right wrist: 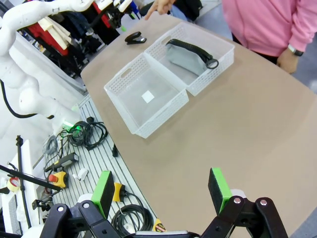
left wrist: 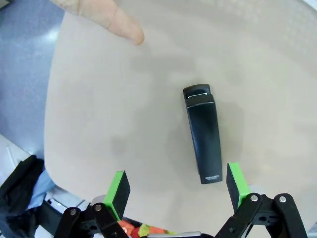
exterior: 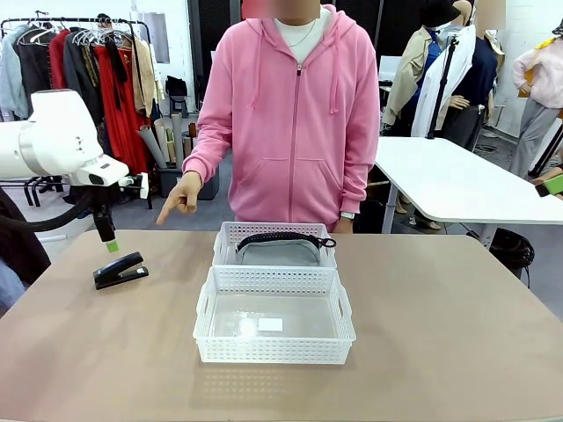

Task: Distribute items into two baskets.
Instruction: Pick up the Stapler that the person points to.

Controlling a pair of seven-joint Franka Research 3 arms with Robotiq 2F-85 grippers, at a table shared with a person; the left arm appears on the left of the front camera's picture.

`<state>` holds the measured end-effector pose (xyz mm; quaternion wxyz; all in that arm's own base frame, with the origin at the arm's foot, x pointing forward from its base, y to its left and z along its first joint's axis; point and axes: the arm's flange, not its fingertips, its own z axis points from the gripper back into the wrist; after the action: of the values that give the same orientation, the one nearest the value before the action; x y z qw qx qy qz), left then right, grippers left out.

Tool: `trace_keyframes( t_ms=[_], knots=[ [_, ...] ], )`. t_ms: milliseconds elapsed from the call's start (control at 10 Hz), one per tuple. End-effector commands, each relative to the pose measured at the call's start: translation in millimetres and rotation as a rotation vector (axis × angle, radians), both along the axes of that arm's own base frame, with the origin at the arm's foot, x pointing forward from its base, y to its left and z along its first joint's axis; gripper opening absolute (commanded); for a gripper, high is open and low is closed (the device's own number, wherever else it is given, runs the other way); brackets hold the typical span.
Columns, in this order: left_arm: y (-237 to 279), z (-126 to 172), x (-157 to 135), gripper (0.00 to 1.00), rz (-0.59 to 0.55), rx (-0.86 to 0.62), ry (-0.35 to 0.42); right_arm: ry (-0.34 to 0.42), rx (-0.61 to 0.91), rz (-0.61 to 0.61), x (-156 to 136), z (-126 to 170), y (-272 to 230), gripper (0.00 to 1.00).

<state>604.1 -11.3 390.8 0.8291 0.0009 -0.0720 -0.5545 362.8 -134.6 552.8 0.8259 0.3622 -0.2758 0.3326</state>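
The near white lattice basket stands at the middle of the table, with only a small white label on its floor. Its far rim touches the second, alike basket, which stands just behind it at the far edge. In that far basket lies the grey fabric pouch, its black strap running along the top.

The black stapler lies flat on the table at the far left, well apart from both baskets. The left gripper hangs above it, pointing down, fingers spread wide and clear of it. In the left wrist view the stapler lies below and between the green pads, closer to one of them.

The person in a pink hoodie stands at the far side; one hand points a finger down toward the stapler's corner of the table.

The right gripper is released too, fingers wide with nothing between them, raised over the near right of the table, well apart from the baskets.
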Motion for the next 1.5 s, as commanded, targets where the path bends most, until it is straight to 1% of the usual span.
trace_keyframes(
  t_ms=[0, 100, 400, 600, 800, 900, 1200, 1400],
  knots=[
    [-0.3, -1.8, 14.4, 1.00, -0.056, 0.032, 0.002, -0.032, 0.027, 0.008, -0.1, -0.4, 1.7, 1.00],
    [-3.0, -8.5, 17.7, 1.00, -0.065, 0.020, 0.026, -0.032, 0.027, 0.008, -0.1, -0.4, 1.7, 1.00],
    [-11.2, -24.6, 15.3, 1.00, -0.094, 0.010, 0.068, -0.032, 0.027, 0.008, -0.1, -0.4, 1.7, 1.00],
    [-14.0, -31.6, 12.3, 1.00, -0.096, 0.015, 0.071, -0.032, 0.027, 0.008, -0.1, -0.4, 1.7, 1.00],
    [-16.3, -45.7, 13.2, 1.00, -0.117, -0.001, 0.085, -0.032, 0.027, 0.008, -0.1, -0.4, 1.7, 1.00],
    [-16.3, -53.8, 14.7, 1.00, -0.110, 0.004, 0.087, -0.032, 0.027, 0.008, -0.1, -0.4, 1.7, 1.00],
    [-16.2, -66.9, 10.8, 1.00, -0.105, 0.001, 0.081, -0.032, 0.027, 0.008, -0.1, -0.4, 1.7, 1.00],
    [-13.8, -72.5, 10.0, 1.00, -0.097, -0.005, 0.092, -0.032, 0.027, 0.008, -0.1, -0.4, 1.7, 1.00]
  ],
)
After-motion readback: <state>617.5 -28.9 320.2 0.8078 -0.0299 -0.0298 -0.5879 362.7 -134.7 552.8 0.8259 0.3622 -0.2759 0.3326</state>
